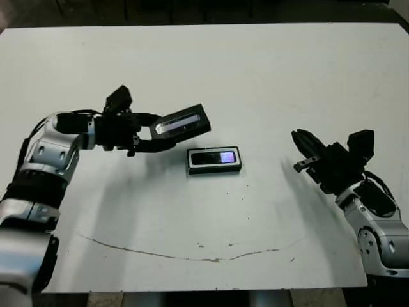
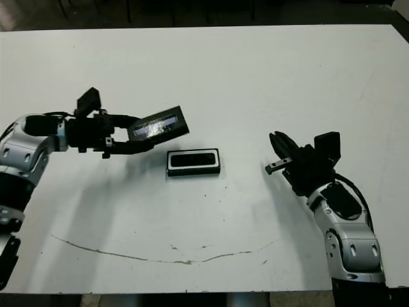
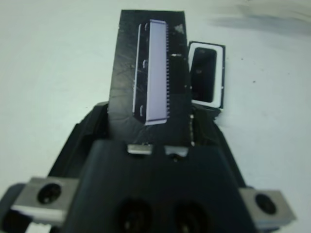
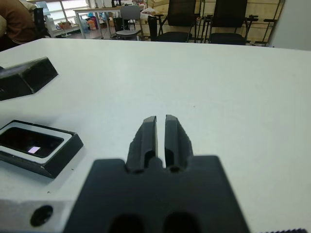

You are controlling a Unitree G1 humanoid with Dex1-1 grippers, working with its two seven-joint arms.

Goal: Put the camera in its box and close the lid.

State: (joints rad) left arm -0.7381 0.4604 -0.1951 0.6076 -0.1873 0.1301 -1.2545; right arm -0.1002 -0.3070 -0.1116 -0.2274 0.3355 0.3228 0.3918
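The box (image 1: pixel 215 161) sits flat near the middle of the white surface (image 1: pixel 255 83), and the camera (image 1: pixel 215 157) lies inside it with its glossy dark front facing up. The left gripper (image 1: pixel 148 135) has its fingers clamped on one end of the lid (image 1: pixel 184 121), holding it tilted above the surface with the pale window strip facing up; the lid's free end hangs just beside and above the box's left end, not on it. The right gripper (image 1: pixel 304 152) is well apart on the right side, empty, with its two fingers (image 4: pixel 147 138) pressed almost together, only a thin slit between them, pointing past the box toward the far side of the surface.
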